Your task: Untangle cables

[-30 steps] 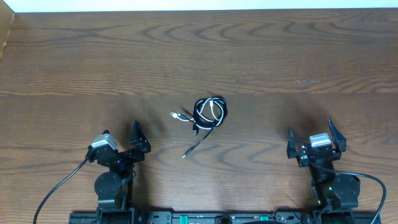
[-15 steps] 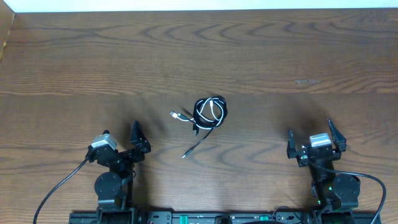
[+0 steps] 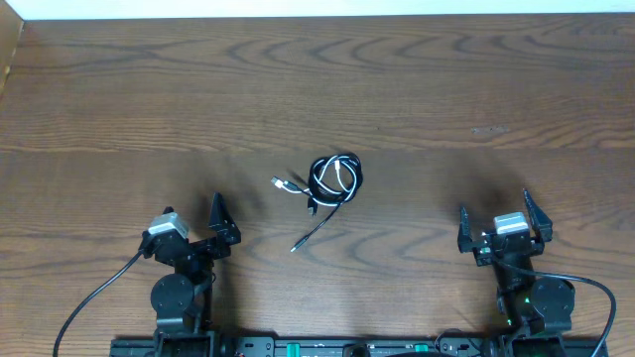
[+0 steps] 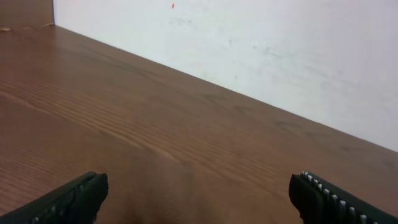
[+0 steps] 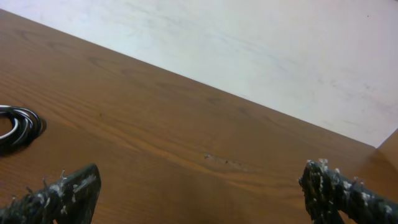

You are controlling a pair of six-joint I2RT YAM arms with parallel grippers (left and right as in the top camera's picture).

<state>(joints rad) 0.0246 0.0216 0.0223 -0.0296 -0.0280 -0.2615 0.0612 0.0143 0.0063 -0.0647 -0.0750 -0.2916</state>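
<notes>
Plainly, the cables (image 3: 334, 180) lie as one small black-and-white coil near the middle of the table (image 3: 446, 89), with nothing touching them. A white plug end (image 3: 285, 184) pokes out at the coil's 9 o'clock, and a black tail (image 3: 313, 232) runs away toward 7 o'clock. The left gripper (image 3: 189, 206) sits well apart at the coil's 8 o'clock, the right gripper (image 3: 494, 206) well apart at 4 o'clock; both have their jaws spread wide and hold nothing. Only the right wrist view catches the coil, at its left edge.

These cords look thin, light and limp, so they will likely slide over the smooth wood rather than resist, and a tug on one strand may drag the whole bundle along. The free black tail and the white plug end seem the best places to pinch, one per gripper, since each lies clear of the loops. The plugs are small and may slip from the pads
</notes>
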